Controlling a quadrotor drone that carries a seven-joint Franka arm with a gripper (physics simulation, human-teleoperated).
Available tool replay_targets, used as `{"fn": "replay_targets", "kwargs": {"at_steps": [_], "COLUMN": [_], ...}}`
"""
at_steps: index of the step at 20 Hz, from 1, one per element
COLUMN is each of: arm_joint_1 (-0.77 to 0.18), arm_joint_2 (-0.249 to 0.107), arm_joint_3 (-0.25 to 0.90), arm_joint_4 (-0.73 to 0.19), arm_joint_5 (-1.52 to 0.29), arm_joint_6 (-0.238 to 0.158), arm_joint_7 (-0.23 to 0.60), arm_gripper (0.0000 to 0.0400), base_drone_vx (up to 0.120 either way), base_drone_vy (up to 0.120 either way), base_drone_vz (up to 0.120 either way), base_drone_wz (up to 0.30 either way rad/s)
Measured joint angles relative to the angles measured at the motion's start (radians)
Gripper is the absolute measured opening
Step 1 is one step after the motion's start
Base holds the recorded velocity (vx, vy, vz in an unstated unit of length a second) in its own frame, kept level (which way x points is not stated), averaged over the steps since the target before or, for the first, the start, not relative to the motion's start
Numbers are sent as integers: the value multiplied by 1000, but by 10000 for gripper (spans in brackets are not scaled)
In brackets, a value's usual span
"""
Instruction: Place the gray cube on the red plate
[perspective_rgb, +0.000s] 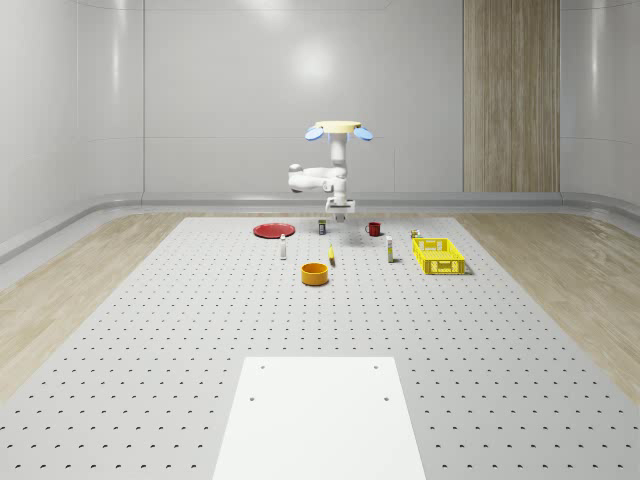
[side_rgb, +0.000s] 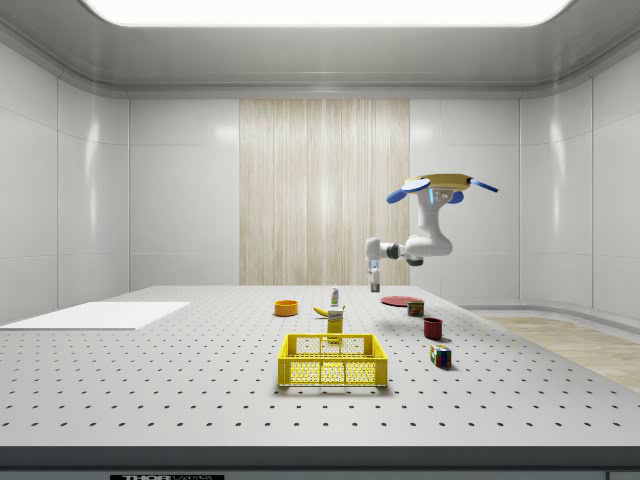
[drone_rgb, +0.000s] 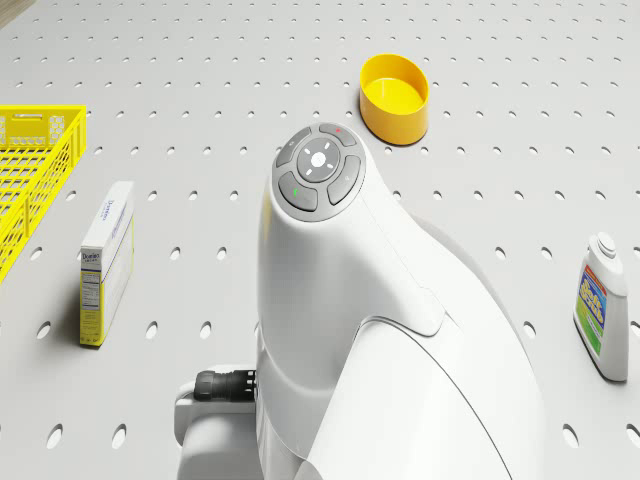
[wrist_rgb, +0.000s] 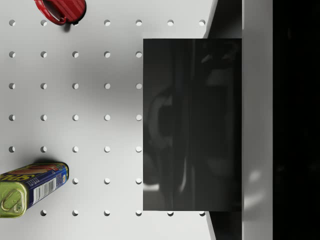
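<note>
**Item:** gray cube (wrist_rgb: 192, 125). Aloft and clear of the surface (perspective_rgb: 200, 330), gripped in the claw (perspective_rgb: 343, 210), which is closed on its sides.

**Carrier:** drone (perspective_rgb: 338, 129), hovering above the surface and off to one side of the red plate (perspective_rgb: 272, 230). The arm hangs below it, and the claw is near the plate but not over it.

**Neighbours:** a can (wrist_rgb: 30, 187) lies between the plate and the claw. A red mug (perspective_rgb: 373, 229) stands farther from the plate, beyond the claw.

**Handling, as judged:** carry stage.
- Keep the cube high enough to pass over the can.
- Centre it above the plate, well inside the rim.
- Lower it level until it almost touches.
- Release only then, so that it neither tips nor slides off.
</note>
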Motion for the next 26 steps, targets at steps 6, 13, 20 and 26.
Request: {"fn": "replay_targets", "kwargs": {"at_steps": [6, 13, 20, 26], "arm_joint_1": [-2, -4, -5, -6], "arm_joint_2": [-17, -35, -51, -63], "arm_joint_3": [2, 4, 6, 7], "arm_joint_4": [0, 1, 1, 1], "arm_joint_5": [7, 15, 21, 26], "arm_joint_6": [16, 33, 47, 58], "arm_joint_7": [2, 3, 5, 5], "arm_gripper": [250, 250, 250, 250], "base_drone_vx": [-100, -120, -120, -120], "base_drone_vy": [-120, -120, -120, -120], "base_drone_vz": [0, 0, 0, 0], "base_drone_wz": [0, 0, 0, 0]}}
